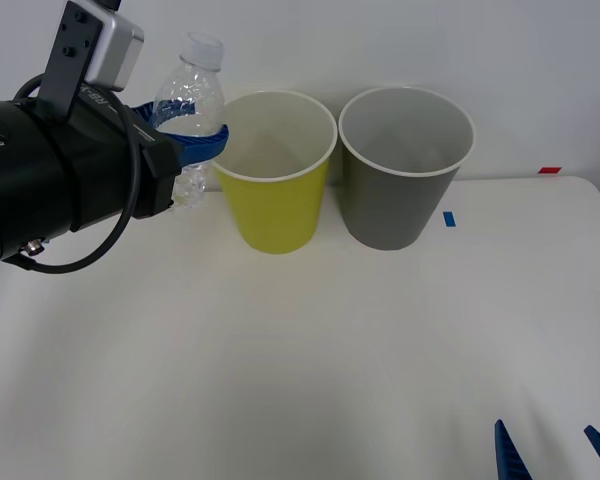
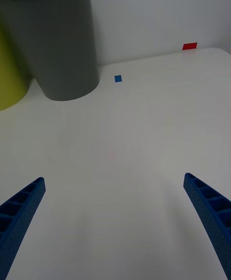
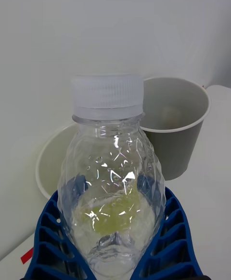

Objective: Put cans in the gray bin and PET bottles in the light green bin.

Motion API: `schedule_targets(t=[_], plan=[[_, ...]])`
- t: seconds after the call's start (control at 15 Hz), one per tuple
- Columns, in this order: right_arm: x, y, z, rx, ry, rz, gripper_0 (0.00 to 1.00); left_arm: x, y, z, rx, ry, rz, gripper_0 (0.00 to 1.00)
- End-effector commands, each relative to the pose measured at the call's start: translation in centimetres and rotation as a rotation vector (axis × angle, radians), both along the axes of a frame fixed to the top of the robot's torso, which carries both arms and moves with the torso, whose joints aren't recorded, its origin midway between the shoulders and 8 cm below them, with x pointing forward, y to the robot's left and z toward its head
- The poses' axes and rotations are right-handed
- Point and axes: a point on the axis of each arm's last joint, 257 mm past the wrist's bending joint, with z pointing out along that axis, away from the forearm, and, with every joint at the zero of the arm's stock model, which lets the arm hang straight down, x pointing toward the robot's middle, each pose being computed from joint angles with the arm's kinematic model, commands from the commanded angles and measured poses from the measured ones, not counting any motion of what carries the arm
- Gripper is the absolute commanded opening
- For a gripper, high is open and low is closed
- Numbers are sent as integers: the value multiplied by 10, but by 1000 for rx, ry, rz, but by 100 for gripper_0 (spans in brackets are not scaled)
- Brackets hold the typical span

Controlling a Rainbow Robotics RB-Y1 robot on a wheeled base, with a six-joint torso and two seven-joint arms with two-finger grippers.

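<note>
My front camera looks down from above onto the table (image 1: pixel 300 340), facing the back wall. My right wrist camera sits low near the tabletop, aimed at the bare table, with the gray bin (image 2: pixel 55 39) at upper left. My left wrist camera is higher, pressed close against the PET bottle (image 3: pixel 110 179). All three share the gray bin.

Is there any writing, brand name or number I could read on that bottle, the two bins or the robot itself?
Nothing here can be read.
PET bottle, held by the left gripper: no label, no print on its cap.
Light green bin and gray bin: plain walls, no text.
Left arm's black housing: a few pale letters, too blurred to make out.
Red tape and blue tape on the table: plain.
</note>
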Motion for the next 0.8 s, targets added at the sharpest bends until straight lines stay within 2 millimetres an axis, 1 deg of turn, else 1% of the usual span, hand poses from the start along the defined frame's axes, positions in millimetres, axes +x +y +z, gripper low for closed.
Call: schedule_targets(t=[0.07, 0.27, 0.4, 0.53, 0.67, 0.8], plan=[[0, 0, 0, 0, 0, 0, 100, 11, 3, 13, -43, -42, 35, 0], [0, 0, 0, 0, 0, 0, 100, 35, -4, 23, -75, -79, 50, 0], [0, 0, 0, 0, 0, 0, 100, 54, -15, 32, -88, -103, 48, 0], [0, 0, 0, 0, 0, 0, 100, 70, -26, 47, -106, -139, 45, 0], [0, 0, 0, 0, 0, 0, 100, 79, -38, 60, -121, -178, 40, 0], [0, 0, 0, 0, 0, 0, 100, 87, -43, 67, -177, -180, 58, 0]])
